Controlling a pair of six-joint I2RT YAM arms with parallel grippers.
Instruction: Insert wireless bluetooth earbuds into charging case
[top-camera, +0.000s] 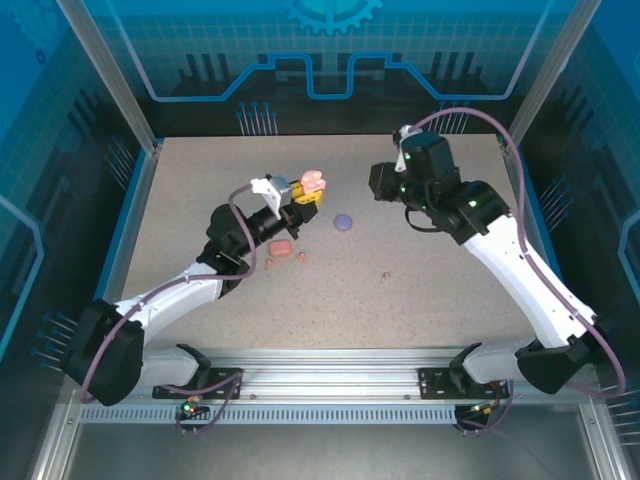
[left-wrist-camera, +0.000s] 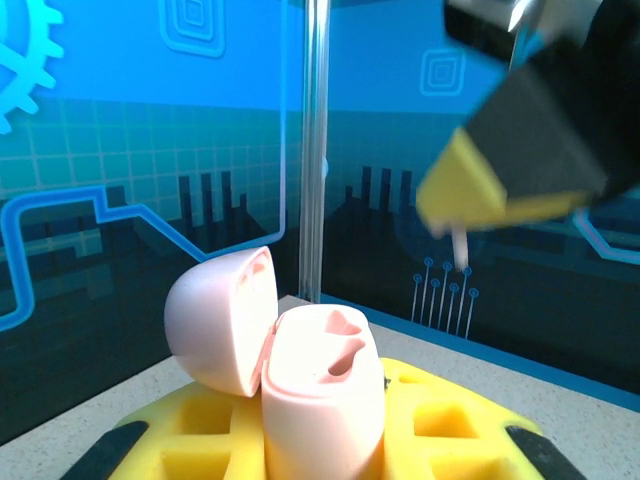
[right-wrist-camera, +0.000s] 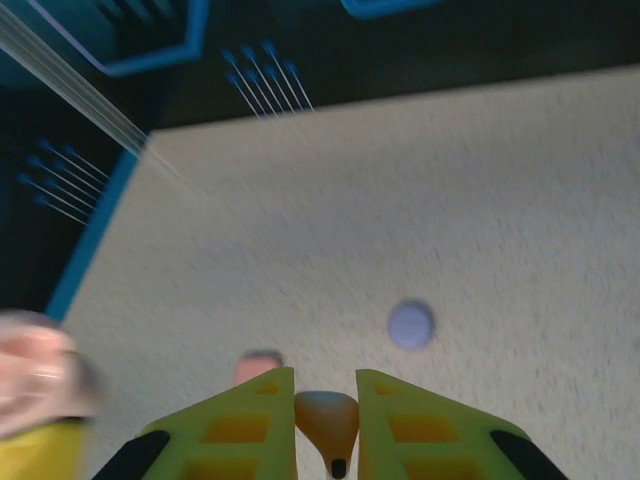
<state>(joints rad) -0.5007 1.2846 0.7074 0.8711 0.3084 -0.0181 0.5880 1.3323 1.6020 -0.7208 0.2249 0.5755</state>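
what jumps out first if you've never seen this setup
The open pale pink case, lid flipped back, sits clamped in the left gripper just left of the table's centre. Facing it, the right gripper pinches a tiny coral-orange earbud. A small purple case lies on the table roughly between the two.

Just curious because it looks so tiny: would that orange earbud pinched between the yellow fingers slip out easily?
Probably very light: the orange earbud is smaller than the fingers pinching it. Its rounded, smooth-looking body might slip or twist in the pinch. If dropped, it would likely roll a bit.
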